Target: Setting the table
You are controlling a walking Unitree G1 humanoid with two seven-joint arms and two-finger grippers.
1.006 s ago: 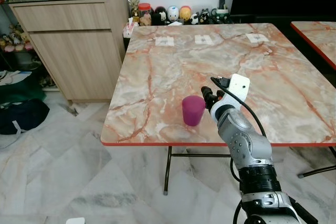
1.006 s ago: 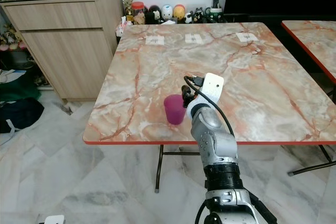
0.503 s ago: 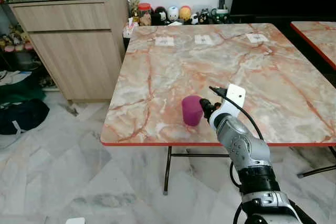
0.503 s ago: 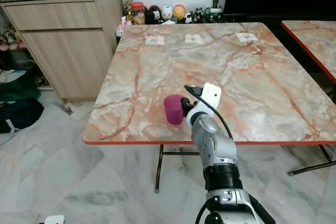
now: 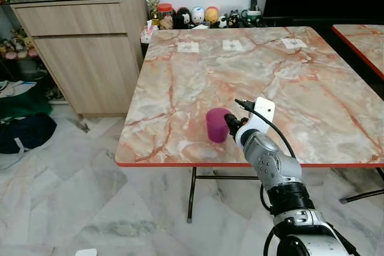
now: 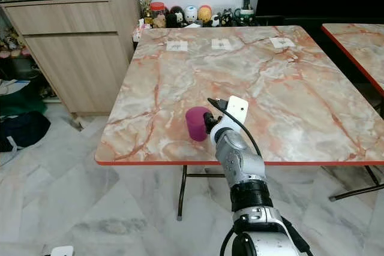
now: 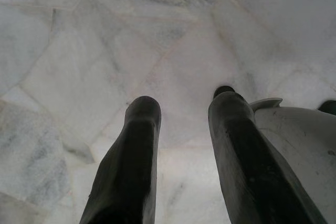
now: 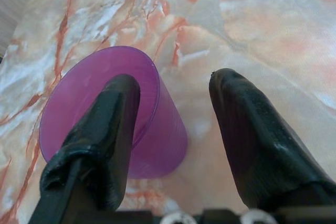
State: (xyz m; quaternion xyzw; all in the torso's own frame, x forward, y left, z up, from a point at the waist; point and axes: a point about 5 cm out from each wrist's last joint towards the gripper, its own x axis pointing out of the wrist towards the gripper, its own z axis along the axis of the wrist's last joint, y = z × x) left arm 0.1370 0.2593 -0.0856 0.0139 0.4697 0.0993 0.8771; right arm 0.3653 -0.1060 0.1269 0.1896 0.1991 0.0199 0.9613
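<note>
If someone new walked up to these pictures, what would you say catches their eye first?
Most likely the purple cup, standing near the front edge of the orange-veined marble table, with the right gripper open around its wall: one finger reaches inside the rim, the other stands outside. Next, the row of small figurines along the wall behind the table, beside the wooden cabinet. The left gripper hangs open over the pale floor.

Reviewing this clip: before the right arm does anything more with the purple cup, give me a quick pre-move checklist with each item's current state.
1. Purple cup upright on the table: ok.
2. Right gripper open: ok.
3. One finger inside the cup's rim, the other outside: ok.
4. Cup away from the table's near edge: no, close to it.
5. Firm contact between finger and cup wall: cannot tell.
6. Left gripper hanging over the floor, out of the way: ok.
</note>
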